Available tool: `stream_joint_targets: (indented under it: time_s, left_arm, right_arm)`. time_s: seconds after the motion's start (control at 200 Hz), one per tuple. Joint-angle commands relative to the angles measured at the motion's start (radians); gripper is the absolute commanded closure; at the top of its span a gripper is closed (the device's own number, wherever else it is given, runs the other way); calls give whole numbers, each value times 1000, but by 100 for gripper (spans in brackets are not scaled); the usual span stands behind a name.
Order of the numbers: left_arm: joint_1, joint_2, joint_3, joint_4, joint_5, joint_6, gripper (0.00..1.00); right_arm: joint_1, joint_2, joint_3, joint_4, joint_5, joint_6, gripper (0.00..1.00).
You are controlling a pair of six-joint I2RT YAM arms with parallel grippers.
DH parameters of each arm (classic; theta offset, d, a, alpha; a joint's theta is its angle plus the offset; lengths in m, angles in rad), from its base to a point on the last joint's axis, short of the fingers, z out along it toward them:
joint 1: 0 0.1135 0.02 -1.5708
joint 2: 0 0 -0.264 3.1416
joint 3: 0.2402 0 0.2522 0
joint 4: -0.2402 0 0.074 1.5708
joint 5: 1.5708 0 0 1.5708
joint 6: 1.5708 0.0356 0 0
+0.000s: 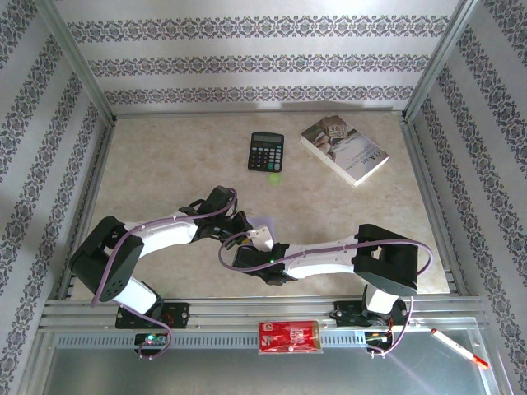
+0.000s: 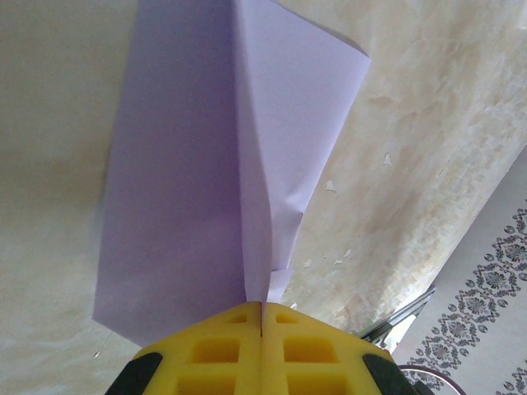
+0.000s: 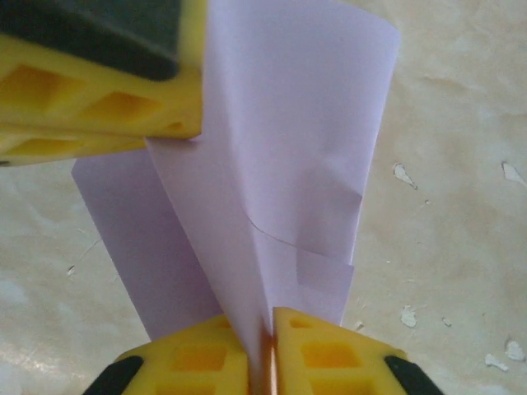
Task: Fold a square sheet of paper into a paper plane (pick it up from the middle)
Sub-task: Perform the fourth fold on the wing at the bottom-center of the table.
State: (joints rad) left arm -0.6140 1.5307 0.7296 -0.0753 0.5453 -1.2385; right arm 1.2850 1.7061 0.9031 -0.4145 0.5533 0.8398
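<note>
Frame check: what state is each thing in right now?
Thin pale lilac paper sheet: creased, partly folded, pinched by both tools.
Left tool: shut on the sheet.
Right tool: shut on the sheet.
Black calculator: flat, face up.
White-covered book: closed, lying flat.
Small green disc: lying loose beside the calculator.

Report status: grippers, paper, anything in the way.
Left gripper shut on the paper. Right gripper shut on same fold. Calculator and book far back, not interfering.

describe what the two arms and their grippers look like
The left arm and right arm have white links, black joints and looping purple cables. The left gripper and right gripper have yellow fingers moulded with rectangular pockets, on black bodies.
</note>
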Motion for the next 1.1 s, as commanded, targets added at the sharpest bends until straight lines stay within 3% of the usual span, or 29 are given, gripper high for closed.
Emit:
stream_joint_targets:
  time_s: [0.0, 0.095, 0.325, 0.45, 0.719, 1.094]
  left_arm:
    - [5, 4, 14, -32, -6, 5, 100]
    - [5, -16, 18, -42, -18, 31, 100]
    - [31, -120, -9, -49, -55, 89, 74]
    - [40, -190, -22, -51, -60, 128, 68]
    - [11, -183, -57, 34, 15, 119, 78]
    - [-76, 48, 0, 213, 78, 113, 86]
  right_arm:
    - [-10, -37, -30, 21, 14, -4, 91]
    - [-16, -73, -77, 96, -20, -36, 93]
    - [-61, -185, -239, 316, -173, -73, 93]
    - [-73, -231, -316, 418, -238, -84, 89]
    - [-161, -269, -463, 613, -411, -17, 87]
    - [-229, -286, -625, 809, -503, 100, 84]
